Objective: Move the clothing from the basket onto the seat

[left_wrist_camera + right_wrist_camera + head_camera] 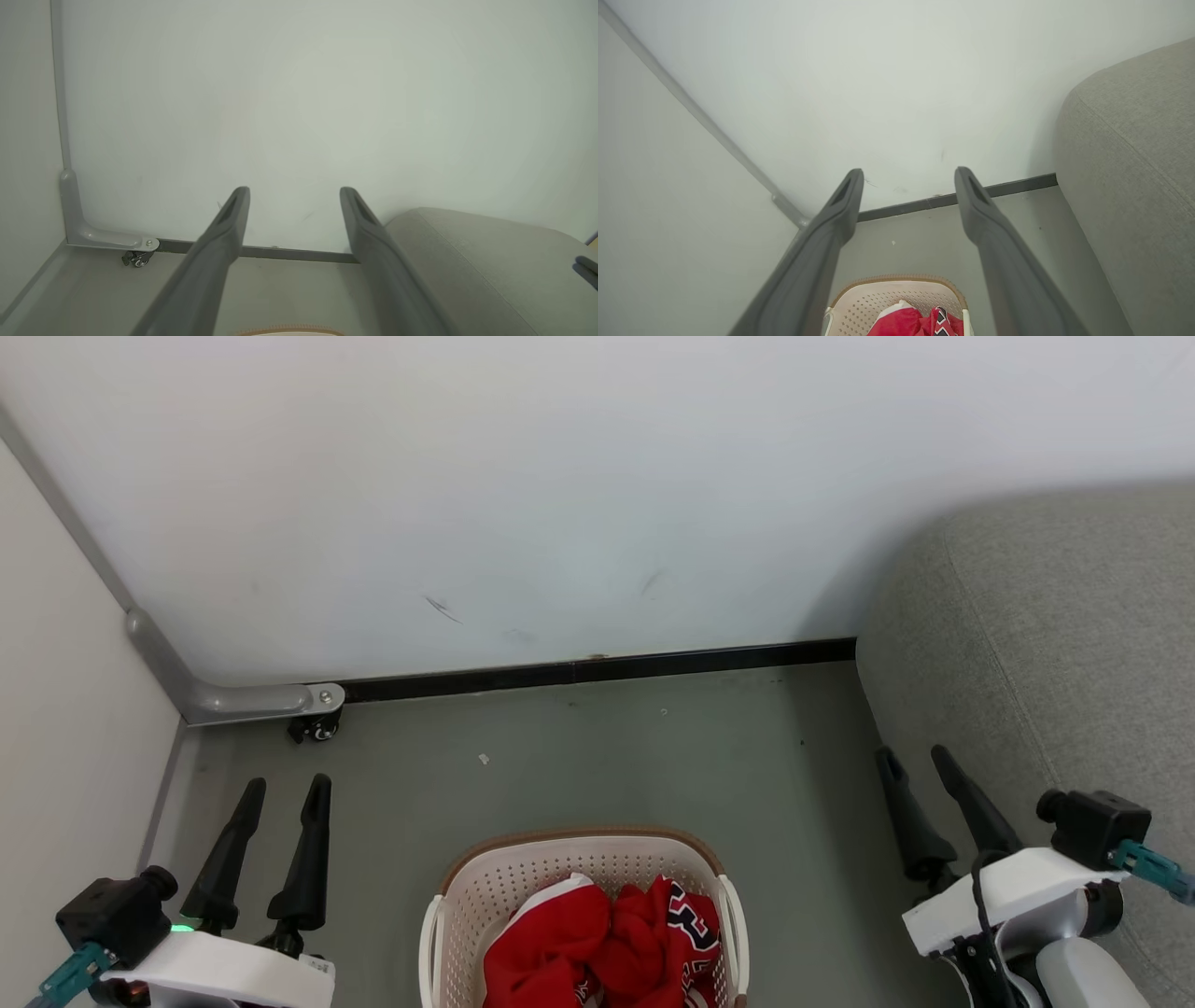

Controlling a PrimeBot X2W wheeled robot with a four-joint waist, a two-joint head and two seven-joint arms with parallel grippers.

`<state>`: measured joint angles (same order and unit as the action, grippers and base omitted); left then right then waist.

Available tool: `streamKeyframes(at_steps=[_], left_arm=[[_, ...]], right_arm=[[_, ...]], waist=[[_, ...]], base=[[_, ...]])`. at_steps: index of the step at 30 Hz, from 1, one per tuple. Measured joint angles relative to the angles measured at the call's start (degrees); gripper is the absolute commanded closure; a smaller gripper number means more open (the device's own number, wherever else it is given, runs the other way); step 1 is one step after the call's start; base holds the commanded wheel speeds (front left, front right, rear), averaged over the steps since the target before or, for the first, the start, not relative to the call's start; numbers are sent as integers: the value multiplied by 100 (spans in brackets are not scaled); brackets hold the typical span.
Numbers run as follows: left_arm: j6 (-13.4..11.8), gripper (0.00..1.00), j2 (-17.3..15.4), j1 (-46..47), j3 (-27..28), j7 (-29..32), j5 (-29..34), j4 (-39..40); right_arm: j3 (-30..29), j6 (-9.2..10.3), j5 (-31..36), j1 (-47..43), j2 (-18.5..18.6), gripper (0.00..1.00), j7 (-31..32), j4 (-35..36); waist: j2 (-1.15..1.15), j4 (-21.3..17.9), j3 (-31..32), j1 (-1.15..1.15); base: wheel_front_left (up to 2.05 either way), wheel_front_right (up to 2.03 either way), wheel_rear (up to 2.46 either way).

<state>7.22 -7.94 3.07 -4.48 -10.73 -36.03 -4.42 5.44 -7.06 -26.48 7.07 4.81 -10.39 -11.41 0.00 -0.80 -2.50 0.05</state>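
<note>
I hold both arms low over the grey floor (607, 756), facing a pale wall (560, 476). My left gripper (287, 787) has its two dark fingers spread wide with nothing between them. My right gripper (913, 756) is spread just as wide and is just as empty.

The basket (523, 877) stands on the floor between the two grippers, back from their fingertips and apart from both. The clothing (597, 943) lies bunched inside it, a red heap with white trim, and the lettered jersey is on the side nearer my right gripper. From the right wrist, the basket and the red fabric show low between that gripper's fingers.

The seat (1055, 644) rises just beside my right gripper on its outer side. I cannot tell whether the fingers touch its edge. Ahead of my left gripper's fingertips, a grey bracket with a small caster (317, 728) sits at the foot of the wall.
</note>
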Motion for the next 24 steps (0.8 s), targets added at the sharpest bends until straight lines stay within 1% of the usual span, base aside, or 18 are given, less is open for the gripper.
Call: streamKeyframes(at_steps=[18,24], left_arm=[[5,0,-110,40,-172,-357,1221,225],[5,0,-110,40,-179,-357,1255,230]], right_arm=[[289,-1,1532,162,-4,0,-385,185],[298,-1,1559,162,-4,0,-390,191]], waist=[[0,-35,-24,-1],[0,-64,-17,-2]], base=[[0,0,0],[0,0,0]])
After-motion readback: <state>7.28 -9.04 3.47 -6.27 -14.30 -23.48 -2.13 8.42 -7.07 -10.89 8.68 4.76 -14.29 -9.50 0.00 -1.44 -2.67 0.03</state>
